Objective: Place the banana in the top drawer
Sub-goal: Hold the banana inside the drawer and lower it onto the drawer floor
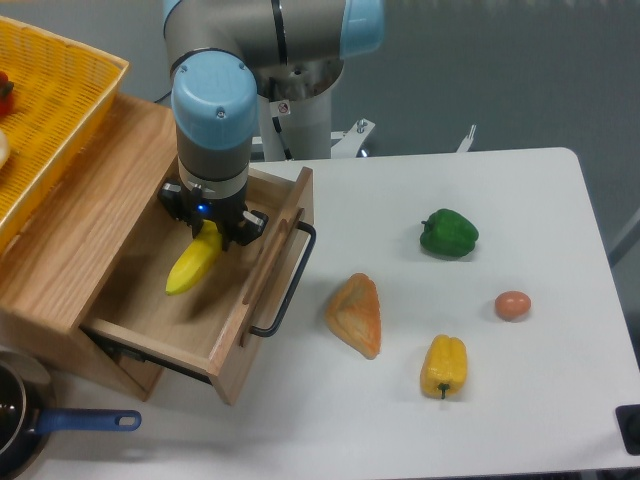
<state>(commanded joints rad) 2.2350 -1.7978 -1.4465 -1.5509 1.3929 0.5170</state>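
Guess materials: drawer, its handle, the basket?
Top drawer: light unfinished-looking wood, grain visible. Handle: black bar, likely painted metal, slight sheen. Basket: yellow, probably moulded plastic, with an even lattice of holes.

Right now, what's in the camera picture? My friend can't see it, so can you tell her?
A robot gripper holds a yellow banana over the open top drawer of a wooden cabinet. On the white table to the right lie a green pepper, a yellow pepper, a pastry and an egg.

Banana (pixel 192 268) over top drawer (pixel 190 315)
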